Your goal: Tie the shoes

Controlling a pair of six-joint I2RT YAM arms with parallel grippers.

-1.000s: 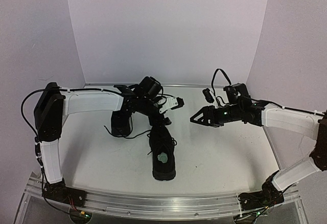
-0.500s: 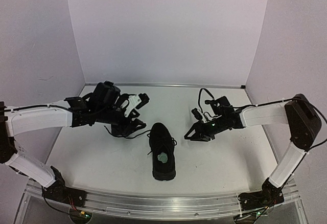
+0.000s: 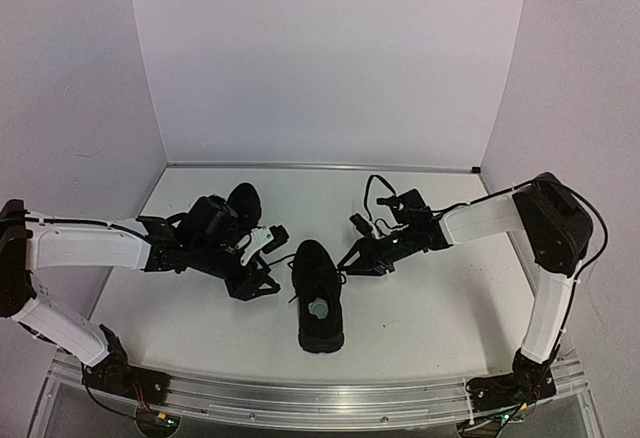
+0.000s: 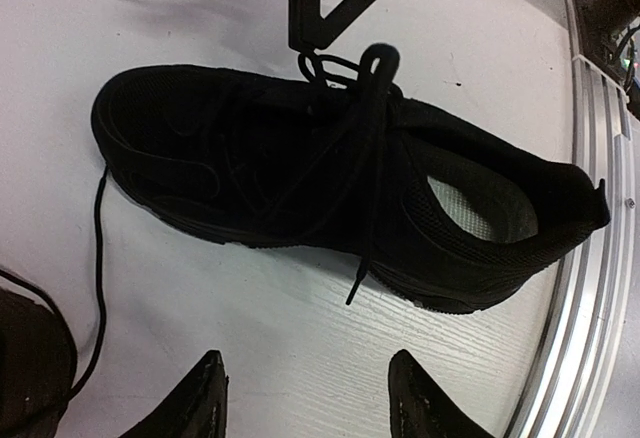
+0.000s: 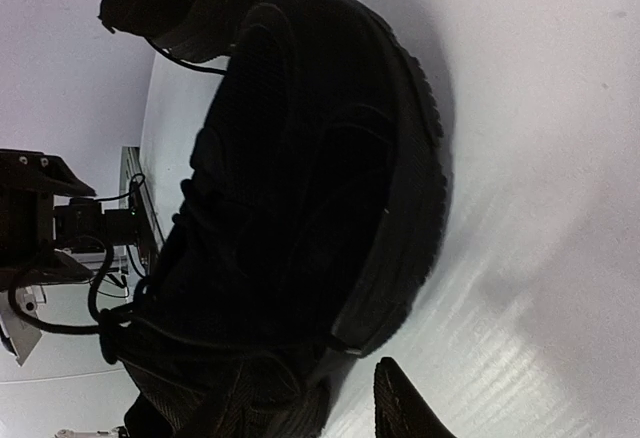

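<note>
L gripper (image 4: 310,403): fingers spread wide, holding nothing, hovering low over the white table (image 3: 440,308) just beside the near sneaker (image 4: 250,168), not touching it. In the L wrist view the sneaker lies flat on its sole across the view, toe to the left, heel to the right near the alu rail (image 4: 590,258). A pale insole patch (image 4: 480,208) shows in its opening. Thin black laces (image 4: 370,138) run loose over the tongue, w/ one end hanging down the side onto the table.

R gripper (image 3: 350,260): at the sneaker's far side by the lace area, its tip right at small lace loops (image 4: 345,63). It's spread; both fingertips show in the R wrist view.

Second sneaker (image 3: 243,203): further back-left, partly behind the L arm, well apart from the R gripper. Its lace (image 4: 98,258) trails across the table.
</note>
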